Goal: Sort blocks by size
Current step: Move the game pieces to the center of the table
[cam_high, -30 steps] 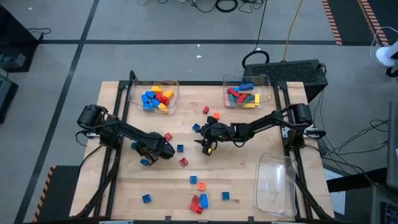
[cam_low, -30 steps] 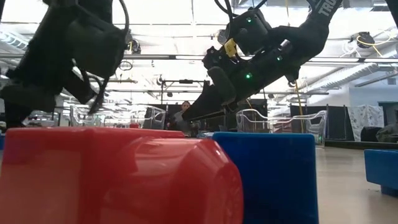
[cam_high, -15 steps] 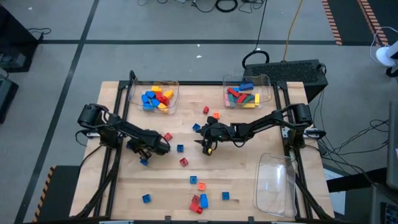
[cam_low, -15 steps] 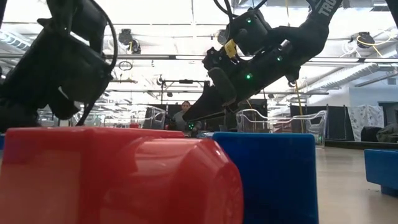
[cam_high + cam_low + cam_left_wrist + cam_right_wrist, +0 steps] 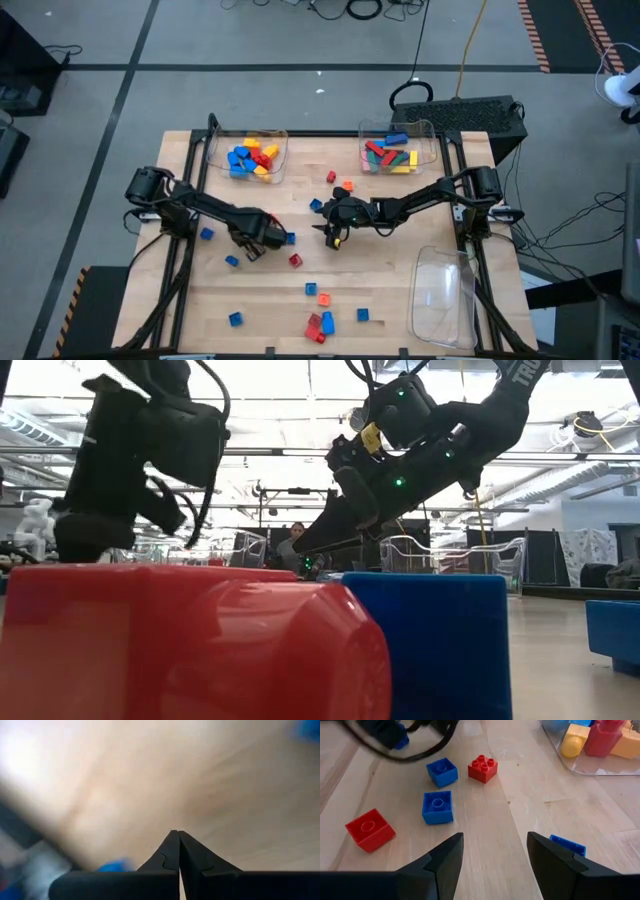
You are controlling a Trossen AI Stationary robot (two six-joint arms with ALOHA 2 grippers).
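Table (image 5: pixel 400 290), wood, with loose blocks scattered over its middle and near edge; a red and blue cluster (image 5: pixel 320 326) lies at the near edge, very close to the low camera.
Left tray (image 5: pixel 215 160), clear, at the far edge, holds blue, yellow and red blocks; right tray (image 5: pixel 432 140), clear, at the far edge, holds longer red, green, yellow and blue bars; a third tray (image 5: pixel 445 295), clear, lies at the near right.
Left gripper (image 5: pixel 262 240), low over the left-centre of the table, fingers pressed together with nothing between them; a blue block (image 5: pixel 290 238) lies just beside it.
Right gripper (image 5: pixel 330 232), near the table's centre, fingers parted and holding nothing; ahead of it lie two blue blocks (image 5: pixel 438 807) and two red blocks (image 5: pixel 370 829).
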